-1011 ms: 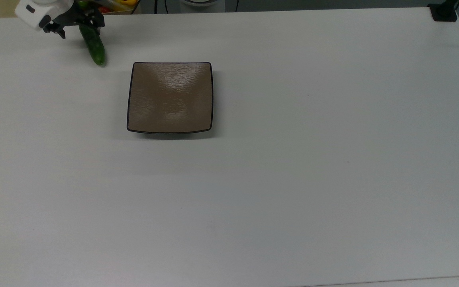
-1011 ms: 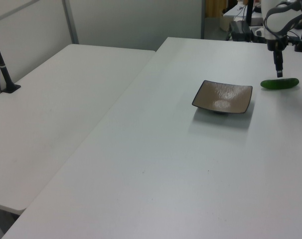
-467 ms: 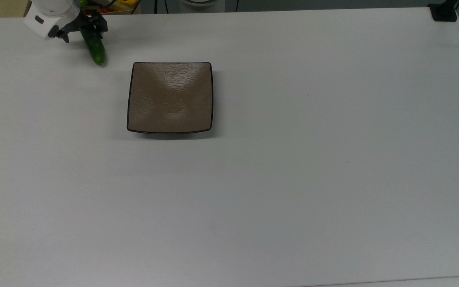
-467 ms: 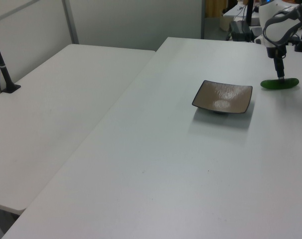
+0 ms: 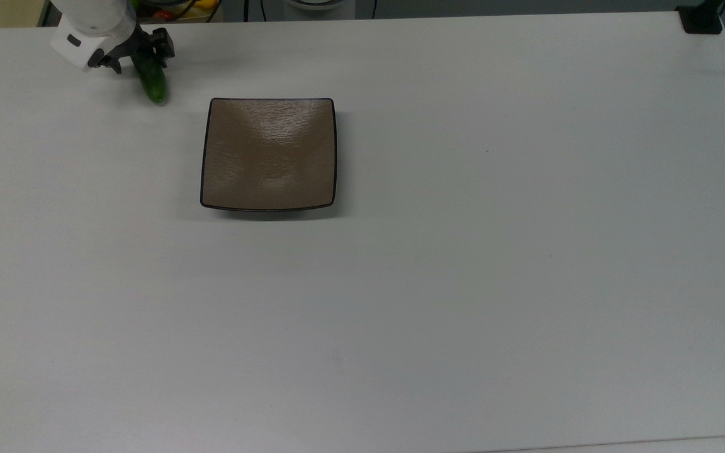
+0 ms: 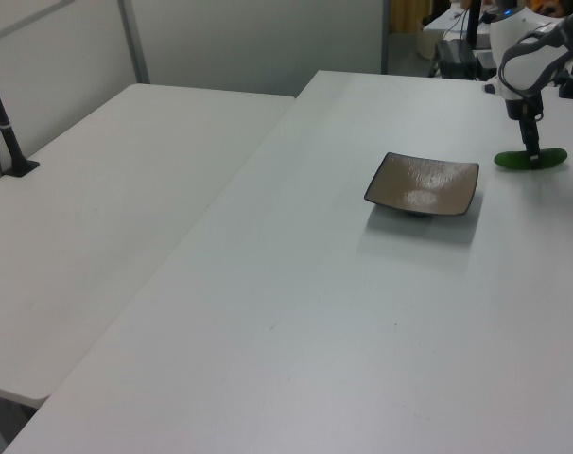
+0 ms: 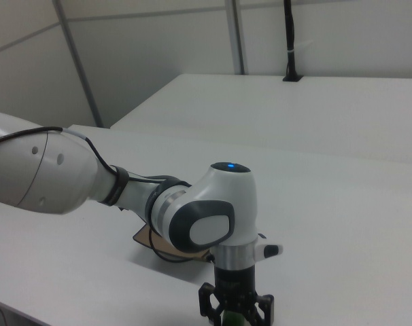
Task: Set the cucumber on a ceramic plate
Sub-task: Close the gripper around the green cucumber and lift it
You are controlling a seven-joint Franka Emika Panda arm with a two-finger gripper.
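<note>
The dark green cucumber (image 5: 153, 85) lies on the white table near the top view's upper left corner, a short way left of the plate's far corner. The square brown ceramic plate (image 5: 268, 154) sits bare and flat on the table. My gripper (image 5: 138, 58) is open and low over the cucumber's middle, one finger on each side of it. In the left view the gripper (image 6: 529, 151) points straight down onto the cucumber (image 6: 546, 159), right of the plate (image 6: 424, 183). The right view has the gripper (image 7: 236, 316) straddling the green cucumber (image 7: 232, 319).
Colourful items (image 5: 180, 7) sit just beyond the table's far edge behind the arm. A black post base (image 5: 699, 19) stands at the top view's upper right corner. A second white table (image 6: 107, 189) with a black pole (image 6: 8, 132) adjoins in the left view.
The gripper has come down over the cucumber's middle and shifted slightly toward the top view's right. The cucumber and the plate have stayed put.
</note>
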